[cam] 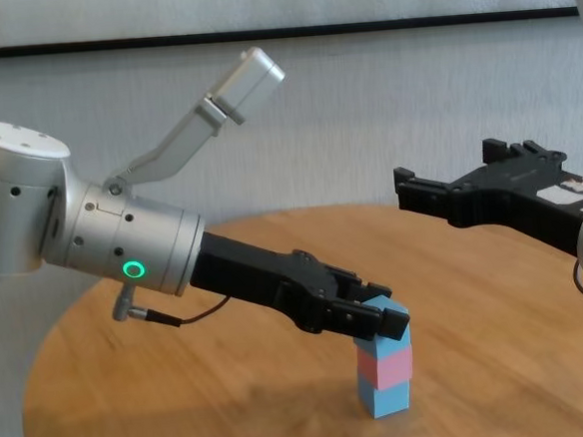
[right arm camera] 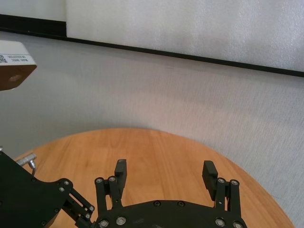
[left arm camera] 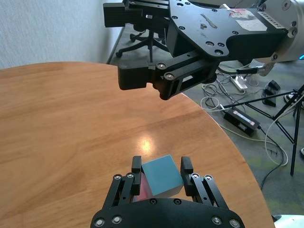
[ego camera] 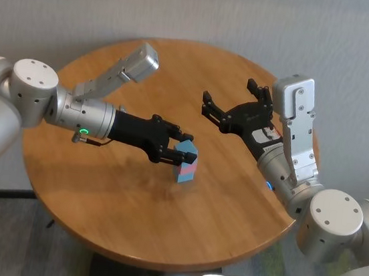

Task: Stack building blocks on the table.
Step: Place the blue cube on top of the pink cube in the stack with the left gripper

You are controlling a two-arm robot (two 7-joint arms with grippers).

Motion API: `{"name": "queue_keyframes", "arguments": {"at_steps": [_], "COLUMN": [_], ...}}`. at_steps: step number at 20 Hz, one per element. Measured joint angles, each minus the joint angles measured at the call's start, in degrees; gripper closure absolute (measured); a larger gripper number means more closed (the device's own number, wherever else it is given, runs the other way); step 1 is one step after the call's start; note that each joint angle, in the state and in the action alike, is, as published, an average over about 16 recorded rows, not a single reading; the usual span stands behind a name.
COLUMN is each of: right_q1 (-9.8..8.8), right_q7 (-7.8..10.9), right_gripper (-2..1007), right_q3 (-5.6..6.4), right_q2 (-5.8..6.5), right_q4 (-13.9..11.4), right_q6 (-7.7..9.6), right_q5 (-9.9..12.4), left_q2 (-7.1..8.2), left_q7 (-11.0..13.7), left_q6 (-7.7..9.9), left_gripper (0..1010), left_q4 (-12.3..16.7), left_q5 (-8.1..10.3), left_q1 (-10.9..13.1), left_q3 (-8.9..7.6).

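Your left claw (cam: 383,317) is clamped on the top light blue block (cam: 388,308) of a three-high stack near the middle of the round worktop (ego camera: 97,188) — its fingers (left arm camera: 136,166) press the block's two opposite sides, as the left wrist view shows plainly. Under that block sits the pink block (cam: 385,368), and under the pink one the second light blue block (cam: 388,400), which rests flat on the wood. The three stand squarely one over another in the chest view, with no visible lean. Whether the top block is fully seated on the pink one you cannot tell from these views, though the chest view shows no gap between them. Your right claw (ego camera: 232,102) hangs above the worktop on the right side, well apart from the stack and raised higher than it — its fingers (right arm camera: 120,170) are spread wide with nothing between them. The left forearm reaches in low from the left, its green ring light (cam: 132,269) lit.
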State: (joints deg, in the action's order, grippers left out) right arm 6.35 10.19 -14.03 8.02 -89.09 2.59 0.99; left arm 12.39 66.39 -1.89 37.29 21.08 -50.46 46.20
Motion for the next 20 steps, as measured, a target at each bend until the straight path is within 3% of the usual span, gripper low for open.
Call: {"name": "queue_keyframes", "arguments": {"at_steps": [20], "right_q1": [0.0], "right_q7": [0.0], "right_gripper": [0], "right_q3": [0.0], "right_q2": [0.0], "right_q4": [0.0], "right_q6": [0.0], "right_q5": [0.0], "left_q2": [-1.08], "left_q7": [1.07], "left_q6": [-1.09], "left_gripper": [491], "left_q4": [-2.63], "left_q5": [-0.86], "left_q1": [-1.05], "left_q3": [-0.12]}}
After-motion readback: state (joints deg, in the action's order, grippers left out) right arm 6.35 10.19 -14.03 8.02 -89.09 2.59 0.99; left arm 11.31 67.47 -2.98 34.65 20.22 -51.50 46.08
